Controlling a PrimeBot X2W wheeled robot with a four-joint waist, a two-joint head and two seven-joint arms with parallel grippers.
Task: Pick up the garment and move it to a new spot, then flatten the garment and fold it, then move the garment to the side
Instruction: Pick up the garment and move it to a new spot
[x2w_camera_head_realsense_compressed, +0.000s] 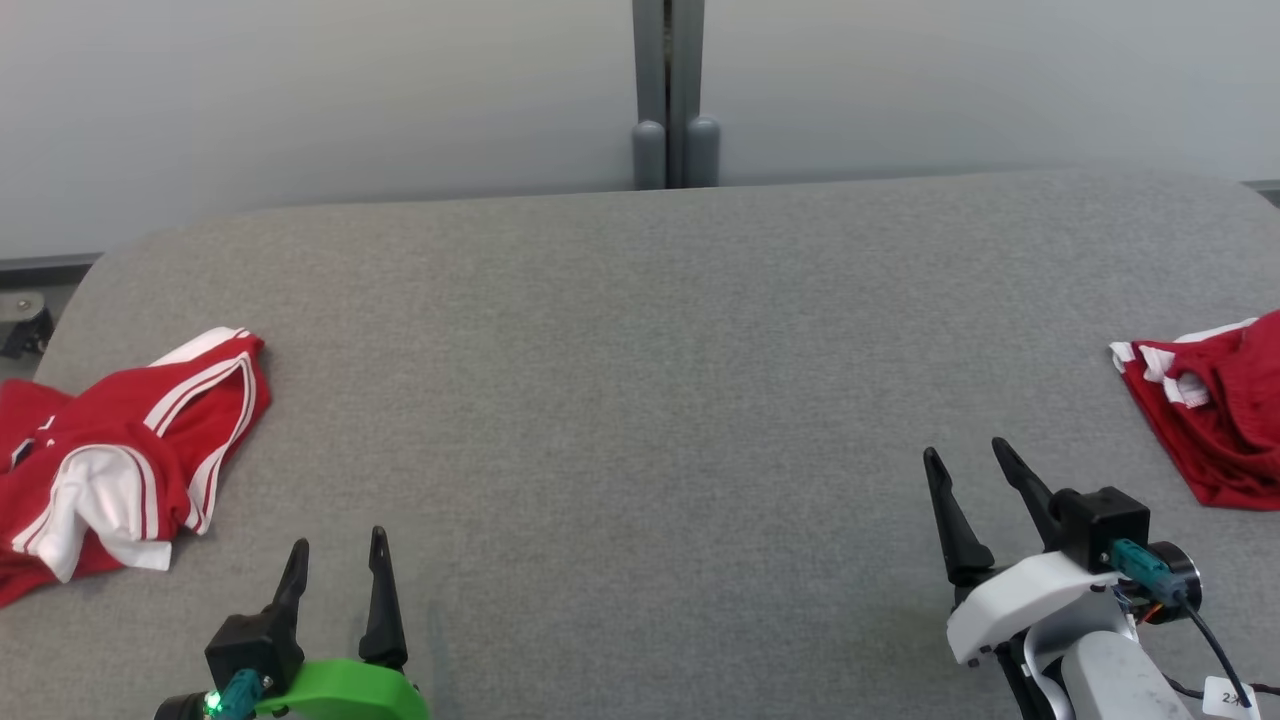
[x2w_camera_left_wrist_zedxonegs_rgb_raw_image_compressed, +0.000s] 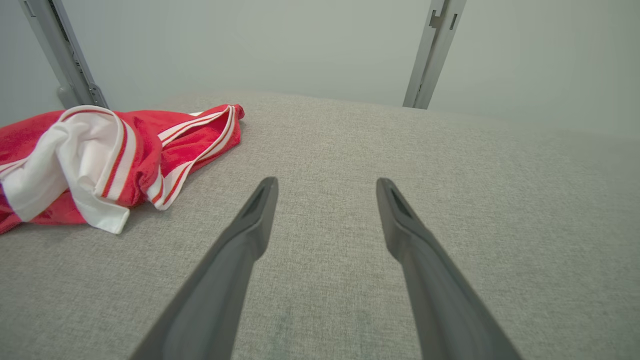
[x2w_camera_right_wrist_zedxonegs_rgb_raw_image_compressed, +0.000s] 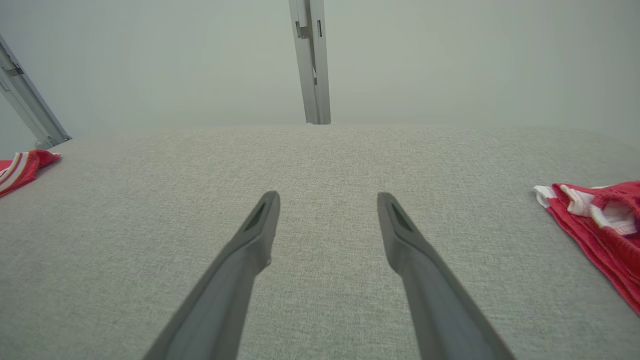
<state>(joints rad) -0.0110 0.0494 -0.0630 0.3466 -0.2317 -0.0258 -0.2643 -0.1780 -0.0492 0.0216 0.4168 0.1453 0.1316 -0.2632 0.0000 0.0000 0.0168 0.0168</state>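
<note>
Grey fabric tabletop (x2w_camera_head_realsense_compressed: 640, 350) bears a crumpled red-and-white garment (x2w_camera_head_realsense_compressed: 120, 450) at its left edge and a second red garment (x2w_camera_head_realsense_compressed: 1220, 420) far right, while left gripper (x2w_camera_head_realsense_compressed: 339, 540) and right gripper (x2w_camera_head_realsense_compressed: 966, 450) hover spread wide, holding nothing.

Two red garments (x2w_camera_head_realsense_compressed: 130, 450) (x2w_camera_head_realsense_compressed: 1215, 420), two pincers (x2w_camera_head_realsense_compressed: 339, 540) (x2w_camera_head_realsense_compressed: 966, 449), one table (x2w_camera_head_realsense_compressed: 640, 380).

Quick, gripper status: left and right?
Left gripper: open, holding nothing.
Right gripper: open, holding nothing.

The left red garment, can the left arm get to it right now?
Probably yes: the left garment lies crumpled just left of the left gripper, jaws open, with bare table between them.
</note>
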